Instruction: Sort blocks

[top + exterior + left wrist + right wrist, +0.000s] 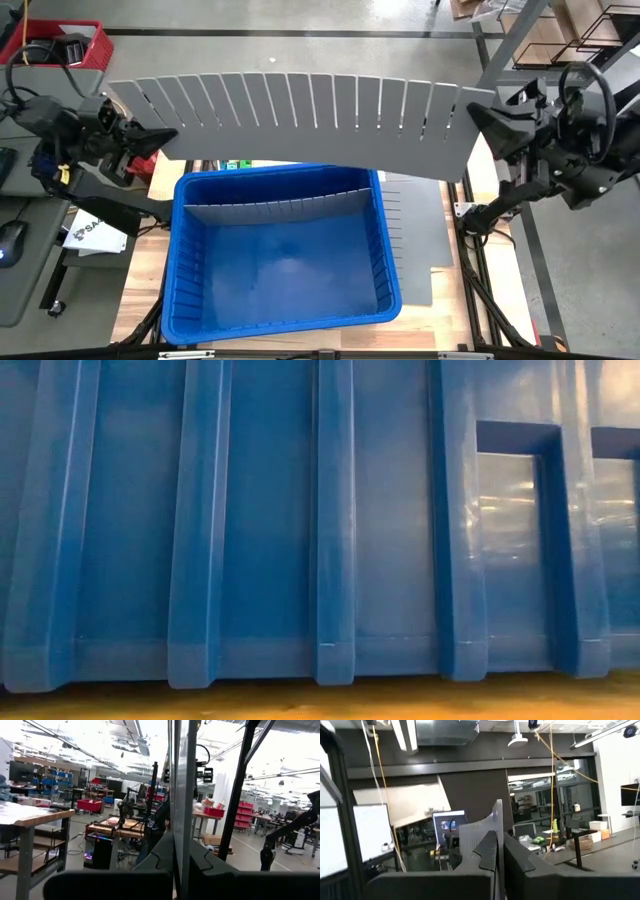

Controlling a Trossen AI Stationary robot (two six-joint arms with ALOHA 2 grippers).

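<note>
Blocks: a few partly visible beyond the bin. Grey slotted divider panel (310, 115), long and bowed, held above blue bin (190, 290); left gripper (150, 140) fingers clamped on one end, right gripper (478, 120) fingers clamped on the other. Second divider (280, 208) stands inside bin.

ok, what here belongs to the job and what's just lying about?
In use: long grey divider, gripped at its ends by left gripper and right gripper; blue bin; short divider standing in it; flat grey dividers beside the bin; blocks beyond it.
Lying about: red basket, mouse.
</note>
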